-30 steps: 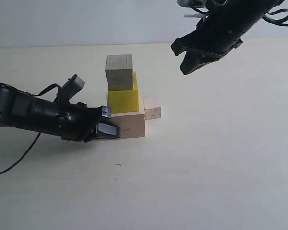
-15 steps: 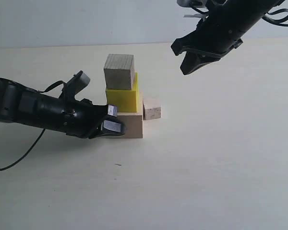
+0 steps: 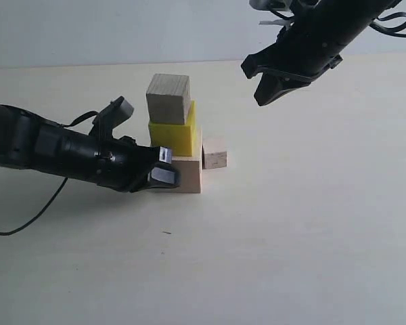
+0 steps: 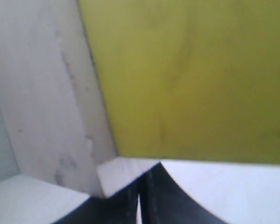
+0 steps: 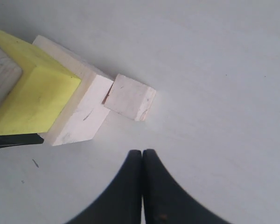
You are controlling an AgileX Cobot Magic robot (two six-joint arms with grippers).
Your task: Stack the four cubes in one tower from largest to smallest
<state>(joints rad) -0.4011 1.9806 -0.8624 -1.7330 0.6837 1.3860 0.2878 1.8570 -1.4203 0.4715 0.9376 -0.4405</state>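
Toward the far edge of the tabletop (image 3: 311, 223), about midway along it, three of the cubes are piled up. The big wooden cube (image 3: 188, 175) is at the bottom, the yellow cube (image 3: 172, 137) is on it, and the small wooden cube (image 3: 168, 99) is on top. The yellow one isn't centred. It sits toward the left side of the base, and from my right wrist cam a strip of the base's top shows past it.

The smallest cube (image 3: 214, 152) isn't up there yet. It's sitting on the tabletop just right of the big one, and in the right wrist cam it looks like one corner is touching the base.

My left gripper (image 3: 164, 166) is down low, tilted at a slant. Its fingers are closed together with nothing between them, and the tips are right up against the near face of the big cube. The left wrist cam is so close it's mostly blurry yellow and pale wood, with the pinched-together fingertips at the edge.

My right gripper (image 3: 257, 84) hangs in the air well above the table, up and to the right of the cubes. It's also fully closed and empty, and it isn't touching anything.
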